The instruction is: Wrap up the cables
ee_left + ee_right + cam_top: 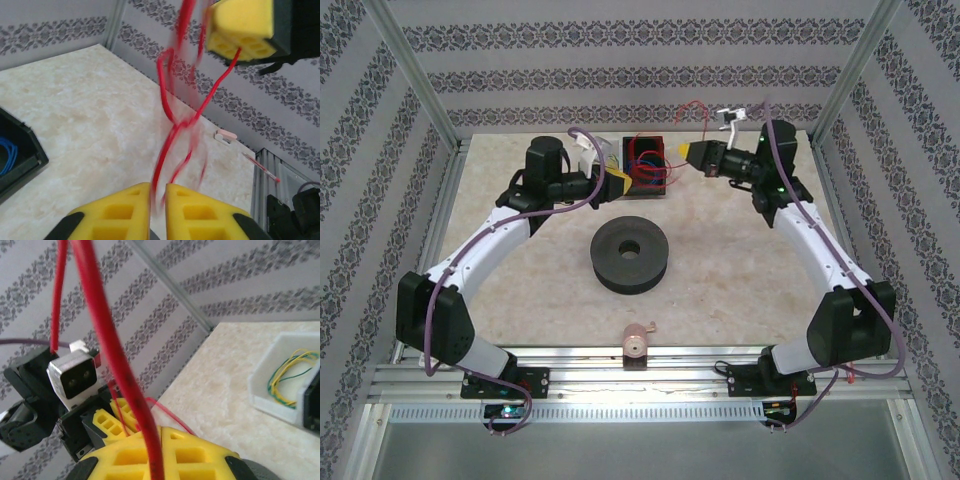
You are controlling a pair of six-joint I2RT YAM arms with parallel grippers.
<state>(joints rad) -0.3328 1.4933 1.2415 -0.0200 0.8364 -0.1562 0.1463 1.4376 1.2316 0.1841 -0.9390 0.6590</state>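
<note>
Blur first. In the left wrist view the red cables [171, 131] were smeared by motion up the middle of the frame. The loops could not be counted, and the strands ran off the top edge. In the right wrist view one strand stood thick and out of focus from top to bottom centre, cut off at the upper edge. From above, the wire between the arms was too thin to trace. More red showed in the dark bin [645, 165] at upper centre.

The left gripper [158, 189] sat at bottom centre with its yellow pads nearly together and only a slim gap. Red strands ran down into that gap, but it was not clamped on the wire. The right gripper [160, 437], also at bottom centre, had its pads closed with the thick strand entering the seam between them.

A white bin [280, 395] at right held yellow-green wire [290, 367]. A black ring [631, 255] lay mid-table, apart from both.
</note>
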